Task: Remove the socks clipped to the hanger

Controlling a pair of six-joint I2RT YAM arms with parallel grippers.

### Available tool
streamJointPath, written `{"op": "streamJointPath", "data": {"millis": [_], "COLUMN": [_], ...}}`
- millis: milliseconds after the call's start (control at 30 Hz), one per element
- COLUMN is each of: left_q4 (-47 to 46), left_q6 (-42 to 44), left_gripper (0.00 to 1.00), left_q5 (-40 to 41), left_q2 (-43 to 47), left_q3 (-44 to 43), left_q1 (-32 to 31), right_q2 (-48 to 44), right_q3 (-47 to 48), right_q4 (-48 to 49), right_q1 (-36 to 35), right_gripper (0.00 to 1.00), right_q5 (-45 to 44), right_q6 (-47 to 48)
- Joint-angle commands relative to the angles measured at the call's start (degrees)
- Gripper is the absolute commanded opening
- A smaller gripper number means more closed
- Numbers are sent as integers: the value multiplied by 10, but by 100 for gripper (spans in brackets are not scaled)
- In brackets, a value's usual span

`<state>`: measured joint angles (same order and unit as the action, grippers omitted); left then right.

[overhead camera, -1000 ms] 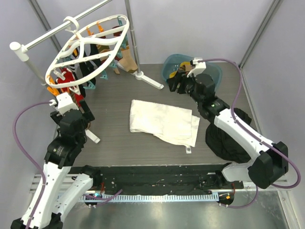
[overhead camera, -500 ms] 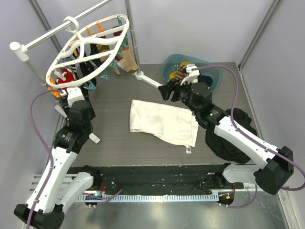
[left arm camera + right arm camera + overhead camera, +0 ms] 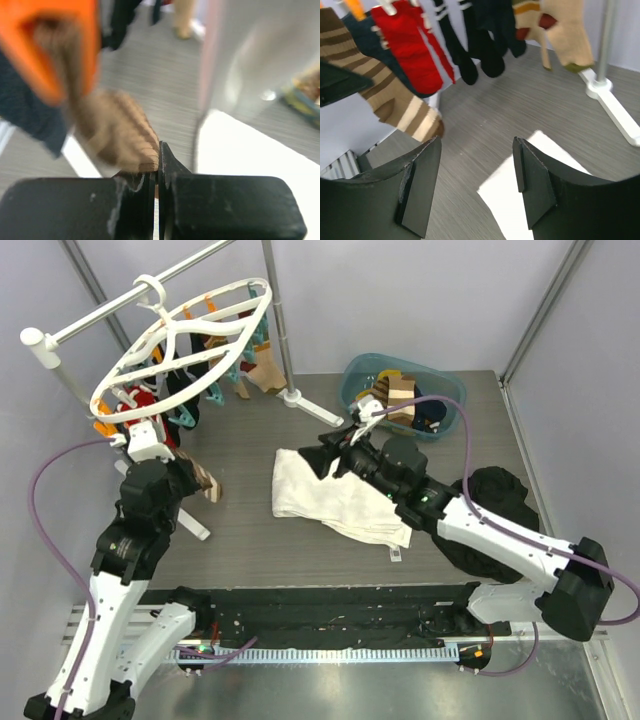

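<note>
Top view: the hanger [image 3: 180, 350] hangs from the pole [image 3: 100, 308] at left rear, with socks [image 3: 140, 400] dangling beneath. The left gripper [image 3: 190, 478] sits below its near rim, pinching a striped sock [image 3: 207, 485]. The right gripper [image 3: 322, 460] is over the white cloth [image 3: 345, 495], jaws spread, empty. Left wrist: fingers together on the sock's edge, its far end in an orange clip [image 3: 55, 45]. Right wrist: fingers [image 3: 417, 185] apart, facing the hung row. Best pull is steady and in line with the clip; sideways, the frame likely swings.
</note>
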<state>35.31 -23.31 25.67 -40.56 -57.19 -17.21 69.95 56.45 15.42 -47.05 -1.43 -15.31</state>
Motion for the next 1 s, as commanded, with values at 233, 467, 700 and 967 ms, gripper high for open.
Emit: {"op": "streamJointPath", "data": {"millis": [233,467,700,967], "left_q4": [30,30,33,63], "left_q6": [-75,-79,-83,-80], "left_gripper": [0,0,1,52], "left_q5": [-172,-187,-207,-86], "left_q2": [5,8,11,35], "left_q3": [-58,-55,-66,-83], "left_q1": [2,2,2,2], "right_q2": [168,287,353,339], "right_q3": [103,203,262,245], "right_q4": [184,194,196,205], "right_q1": [-162,-187,-199,-200], "right_gripper": [72,73,20,1], "right_q5": [-37,-45,-94,-141], "right_q6": [181,188,184,165]}}
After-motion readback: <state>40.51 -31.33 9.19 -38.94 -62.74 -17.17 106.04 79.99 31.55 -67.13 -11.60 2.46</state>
